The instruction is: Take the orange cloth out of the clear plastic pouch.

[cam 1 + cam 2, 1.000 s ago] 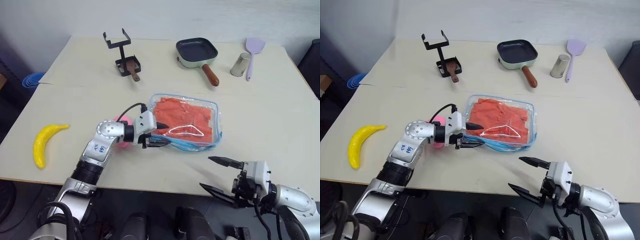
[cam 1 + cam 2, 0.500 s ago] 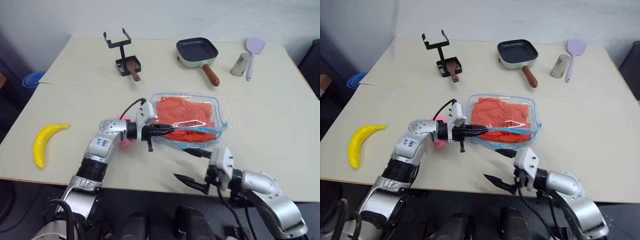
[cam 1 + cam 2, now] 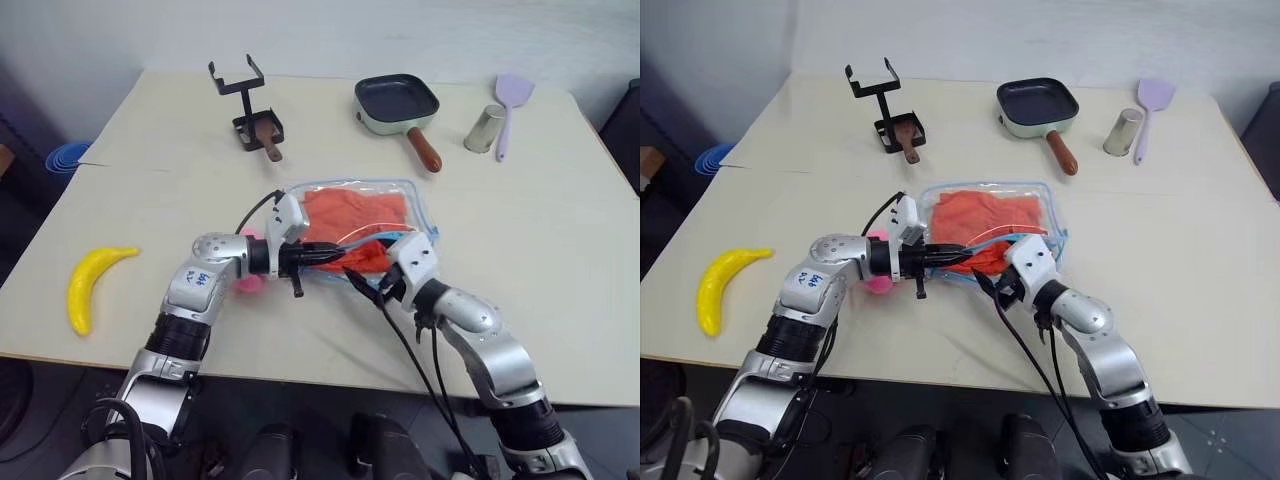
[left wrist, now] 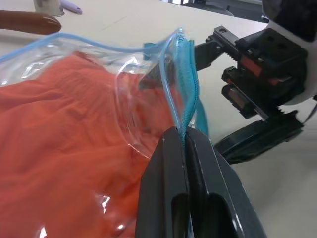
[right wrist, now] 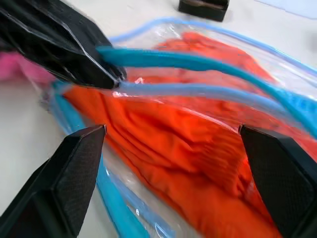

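Note:
The clear plastic pouch [image 3: 412, 205] with light blue zipper trim lies mid-table, and the orange cloth [image 3: 350, 212] is folded inside it. My left gripper [image 3: 335, 255] is shut on the pouch's blue zipper edge [image 4: 184, 84] and holds that lip raised off the table. My right gripper [image 3: 365, 270] stands open at the pouch's near mouth, facing the left one. In the right wrist view its two fingers [image 5: 74, 173] spread wide on either side of the orange cloth [image 5: 188, 148], just below the raised zipper lip. The pouch with the cloth is between them.
A pink fluffy toy [image 3: 246, 276] sits by my left wrist. A banana [image 3: 88, 285] lies at the near left. Along the far side stand a black holder [image 3: 245, 105], a frying pan [image 3: 395, 100], a metal cup [image 3: 482, 128] and a lilac spatula [image 3: 512, 100].
My left gripper closed on the pouch's zipper edge and rolled, lifting the lip. My right arm came up from the table's near edge, forward and left, to the pouch mouth, still open.

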